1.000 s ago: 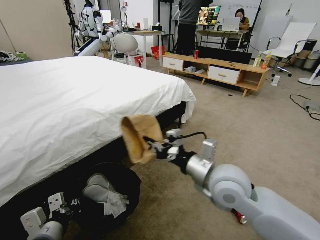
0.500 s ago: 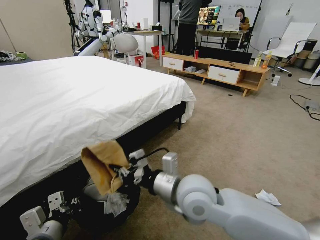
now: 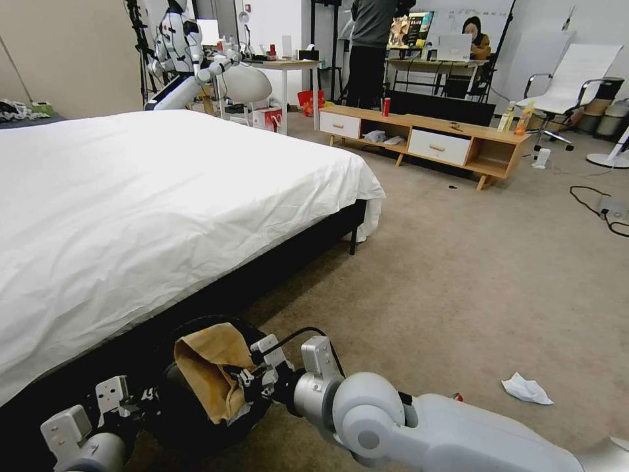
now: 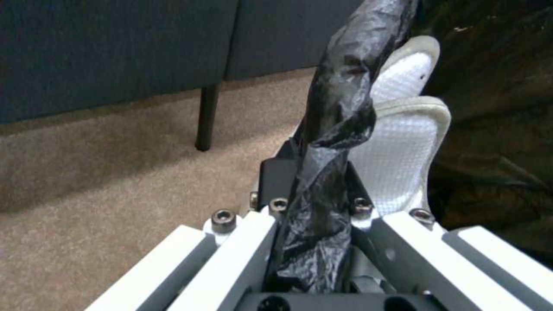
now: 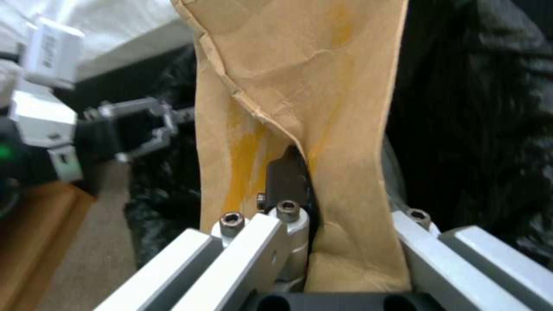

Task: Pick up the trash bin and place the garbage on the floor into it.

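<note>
Nearest the robot, the left pincer (image 3: 134, 401) is clenched on the bag-lined rim of the trash bin (image 3: 171, 419), holding it just beside the bed frame; in the left wrist view a twisted fold of black bag (image 4: 328, 142) runs between its jaws, with a white item lying inside the bin behind it. Just beyond, the right pincer (image 3: 252, 379) grips the brown paper bag (image 3: 209, 373) by its lower end, as the right wrist view confirms with the paper pinched between the jaws. A second earlier this bag hung high over the floor (image 3: 458, 275) in front of the bed (image 3: 164, 196); half a second earlier it had dropped to the bin's edge; now it sits within the bin's mouth, above the black liner. The delivery therefore appears nearly complete, with only release outstanding. Farther out, a crumpled white tissue (image 3: 526, 388) lies on the carpet well apart from the bin, and a small red item (image 3: 457, 396) peeks past the right forearm; both appear to be garbage yet to be collected.
</note>
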Available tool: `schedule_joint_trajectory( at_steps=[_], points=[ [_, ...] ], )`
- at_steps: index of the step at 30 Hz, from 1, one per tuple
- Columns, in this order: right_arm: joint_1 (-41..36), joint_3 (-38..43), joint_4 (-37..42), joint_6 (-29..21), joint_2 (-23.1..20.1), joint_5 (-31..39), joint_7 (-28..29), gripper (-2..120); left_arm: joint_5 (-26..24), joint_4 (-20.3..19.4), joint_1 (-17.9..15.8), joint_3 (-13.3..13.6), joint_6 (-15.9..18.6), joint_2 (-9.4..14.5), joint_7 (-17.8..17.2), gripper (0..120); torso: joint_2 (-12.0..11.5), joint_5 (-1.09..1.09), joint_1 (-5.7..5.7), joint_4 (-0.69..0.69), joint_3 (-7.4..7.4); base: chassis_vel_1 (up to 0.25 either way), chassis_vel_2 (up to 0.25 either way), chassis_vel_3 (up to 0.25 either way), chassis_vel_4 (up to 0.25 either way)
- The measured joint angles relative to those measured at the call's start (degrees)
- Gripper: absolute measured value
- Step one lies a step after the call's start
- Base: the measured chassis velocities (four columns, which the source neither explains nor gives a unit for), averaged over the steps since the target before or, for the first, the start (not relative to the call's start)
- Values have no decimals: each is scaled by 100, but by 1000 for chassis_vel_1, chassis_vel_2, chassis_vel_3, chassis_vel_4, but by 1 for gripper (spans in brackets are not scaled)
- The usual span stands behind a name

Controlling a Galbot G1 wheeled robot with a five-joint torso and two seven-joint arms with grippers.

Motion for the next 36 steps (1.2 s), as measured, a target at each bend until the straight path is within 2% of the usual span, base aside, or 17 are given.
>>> schedule_joint_trajectory(
  at_steps=[10,19,27,29,31,32,34,35,36],
  points=[
    [-122,-82,-311,-3,94,-186,16,0,11,-8,19,12,0,-18,21,2,0,0,0,0,0,0,0,0,0],
    [-89,-107,-754,10,392,-242,-38,0,30,39,8,31,0,-37,48,2,0,0,0,1,0,0,0,0,0],
    [-76,-112,-811,12,444,-243,-39,0,30,65,-7,32,0,-35,52,2,0,0,0,1,0,0,0,0,0],
    [-69,-113,-836,13,472,-243,-38,3,30,83,-17,32,0,-31,54,2,0,0,0,0,0,0,0,0,0],
    [-53,-123,-871,13,509,-243,-43,16,29,110,-32,36,0,-27,56,2,0,-1,0,1,0,0,0,0,0],
    [-53,-123,-871,13,509,-243,-43,16,29,110,-32,36,0,-27,56,2,0,-1,0,1,0,0,0,0,0],
    [-36,-127,-892,17,563,-241,-49,27,28,155,-61,49,0,-25,60,2,0,0,0,0,0,0,0,0,0],
    [-36,-127,-892,17,563,-241,-49,27,28,155,-61,49,0,-25,60,2,0,0,0,0,0,0,0,0,0],
    [-34,-124,-892,20,573,-238,-49,32,28,174,-69,49,0,-21,63,2,0,0,0,1,0,0,0,0,0]
  ],
)
